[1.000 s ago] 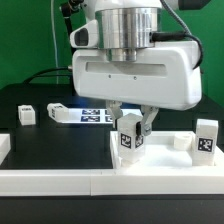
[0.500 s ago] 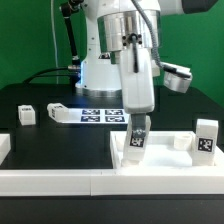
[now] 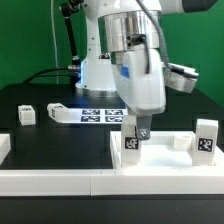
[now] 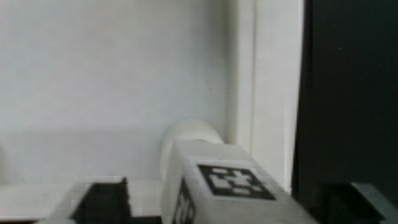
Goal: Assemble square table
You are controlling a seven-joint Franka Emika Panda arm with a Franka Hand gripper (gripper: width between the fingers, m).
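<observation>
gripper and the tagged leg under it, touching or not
Cannot tell. In the exterior view the gripper overlaps the top of the leg; the wrist view is too blurred to show contact or a gap.

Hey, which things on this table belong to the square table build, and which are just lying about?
Job: tabletop, upright leg on it, leg at the exterior view's right, far-left leg, leg lying next to it.
Lying about: marker board, border rail.
</observation>
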